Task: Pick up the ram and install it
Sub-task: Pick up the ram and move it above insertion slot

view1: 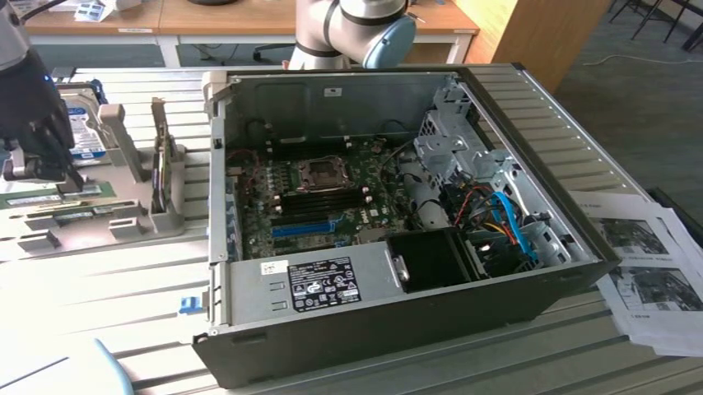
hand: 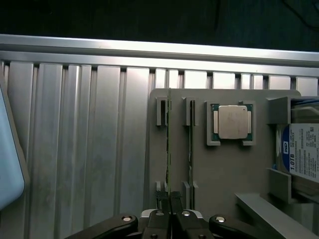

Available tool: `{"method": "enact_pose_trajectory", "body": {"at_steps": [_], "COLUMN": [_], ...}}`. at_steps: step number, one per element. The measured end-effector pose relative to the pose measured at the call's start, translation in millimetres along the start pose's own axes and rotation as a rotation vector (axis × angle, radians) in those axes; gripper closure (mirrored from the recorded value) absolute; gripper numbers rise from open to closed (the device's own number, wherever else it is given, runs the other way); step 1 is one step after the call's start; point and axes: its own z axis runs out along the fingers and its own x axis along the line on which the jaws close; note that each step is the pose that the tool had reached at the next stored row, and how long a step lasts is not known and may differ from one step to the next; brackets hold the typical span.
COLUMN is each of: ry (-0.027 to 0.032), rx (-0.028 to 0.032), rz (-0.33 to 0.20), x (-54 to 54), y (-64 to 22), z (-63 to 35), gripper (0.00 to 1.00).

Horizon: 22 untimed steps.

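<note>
Ram (hand: 168,144) seemingly in one pincer (hand: 169,196); second ram (hand: 190,149) beside.

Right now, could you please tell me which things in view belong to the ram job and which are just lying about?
Job in hand: the ram, gripped by the claw; the motherboard in the open computer case.
Lying about: the second ram stick, the processor, the hard drive, the printed sheets.
</note>
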Motion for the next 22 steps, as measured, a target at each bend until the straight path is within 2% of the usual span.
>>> {"method": "enact_pose_trajectory", "body": {"at_steps": [22], "ry": [0.0000], "rx": [0.0000], "rz": [0.000], "x": [-0.4], "y": [0.5], "z": [-23.9], "gripper": [0.89]}}
